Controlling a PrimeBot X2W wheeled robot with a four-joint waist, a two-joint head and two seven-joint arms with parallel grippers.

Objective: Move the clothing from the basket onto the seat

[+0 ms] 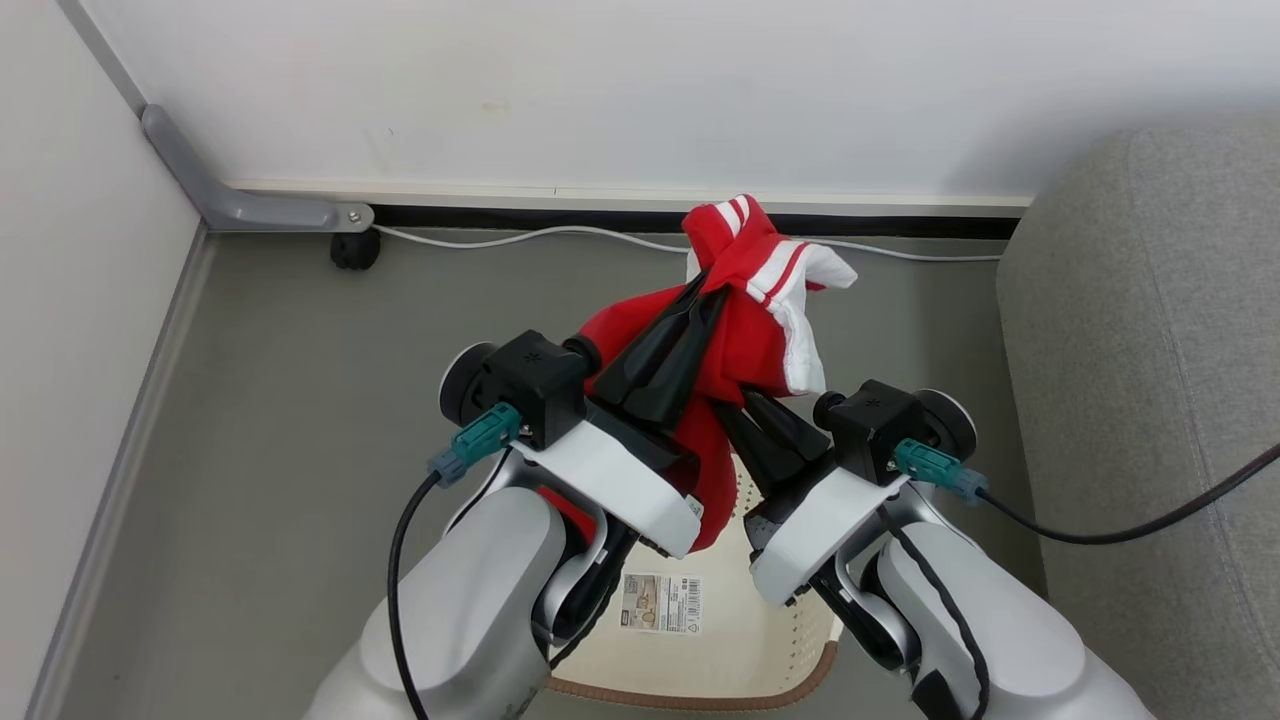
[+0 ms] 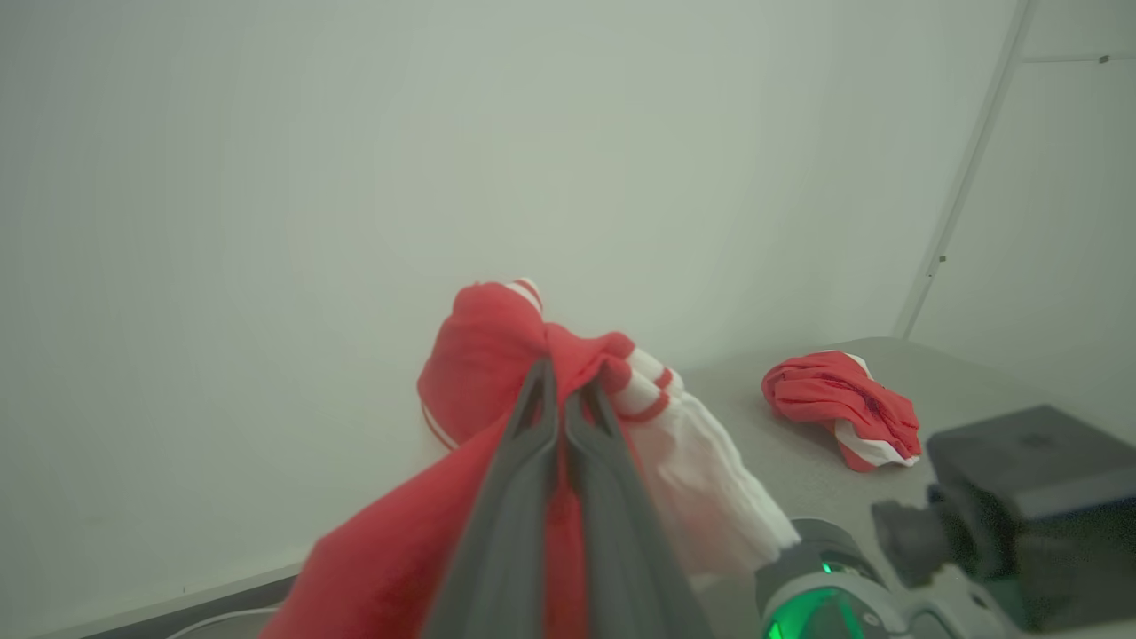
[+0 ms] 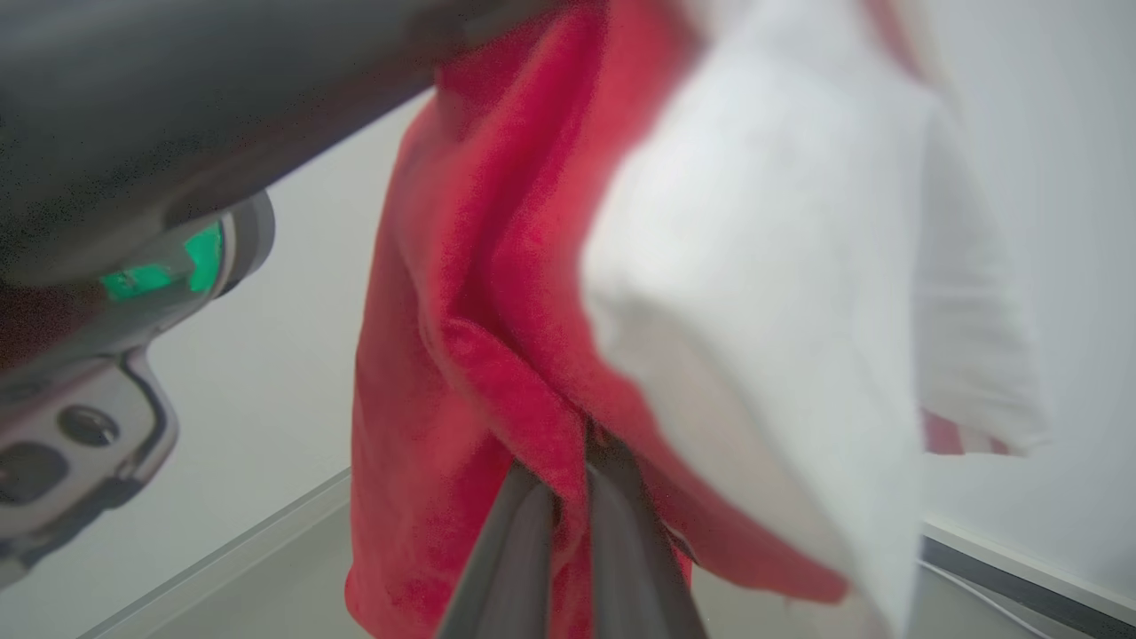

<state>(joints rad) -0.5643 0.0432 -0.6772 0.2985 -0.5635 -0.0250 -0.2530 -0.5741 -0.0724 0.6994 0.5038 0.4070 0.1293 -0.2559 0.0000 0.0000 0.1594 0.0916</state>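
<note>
A piece of red clothing (image 1: pixel 745 330) with white cuffs and stripes hangs in the air above the basket (image 1: pixel 690 702). My left gripper (image 1: pixel 712 292) is shut on its upper part, and in the left wrist view the fabric (image 2: pixel 497 355) bunches around the fingertips (image 2: pixel 543 382). Lower down, my right gripper (image 1: pixel 742 402) is shut on a fold of the same clothing (image 3: pixel 479 293), as the right wrist view shows. The cream basket sits under both forearms, its floor label (image 1: pixel 660 603) bare. The grey seat (image 1: pixel 1150 400) stands to the right. A second red garment (image 2: pixel 839 408) lies on the seat (image 2: pixel 958 373).
White walls close the corner at left and back, with a grey frame bar (image 1: pixel 250 208) and a black caster (image 1: pixel 354 248) on the floor. A white cable (image 1: pixel 560 232) runs along the skirting. A black cable (image 1: pixel 1150 520) trails from my right wrist across the seat.
</note>
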